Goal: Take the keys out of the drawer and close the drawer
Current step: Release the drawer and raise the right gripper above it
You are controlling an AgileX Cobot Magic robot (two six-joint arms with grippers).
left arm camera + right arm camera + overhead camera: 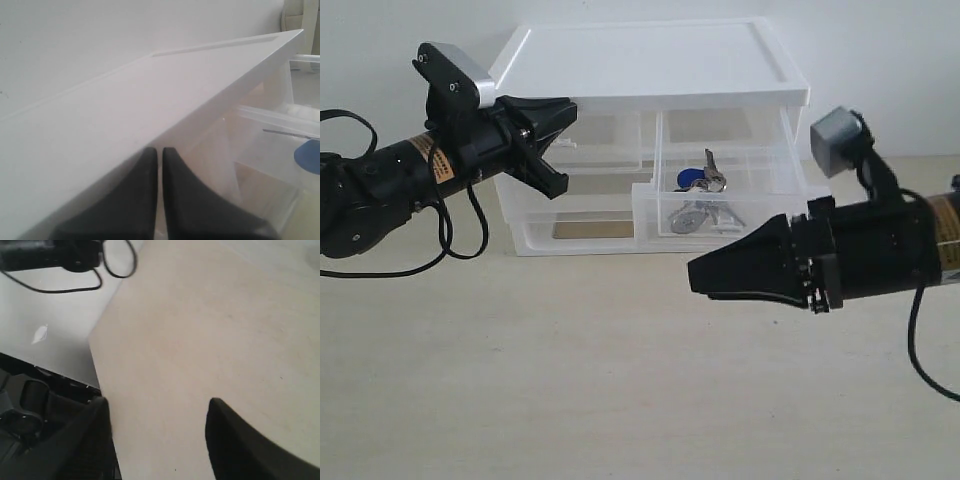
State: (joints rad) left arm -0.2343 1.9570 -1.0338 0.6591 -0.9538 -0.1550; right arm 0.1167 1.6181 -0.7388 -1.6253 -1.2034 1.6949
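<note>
A white cabinet (pixel 650 60) stands on the surface (pixel 620 380), its top right drawer (pixel 760 210) pulled out. The right claw (pixel 695 275) is half open and empty, before it; the left claw (pixel 160 152) is closed on nothing. The keys (pixel 705 183) lie inside, below and beyond the right claw: probably light, hard and floppy, best pinched at the ring.

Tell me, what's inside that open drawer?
The drawer holds a bunch of keys with a blue cap and a grey fob. Its cloudy front blurs them, and anything under the bunch is hidden.
</note>
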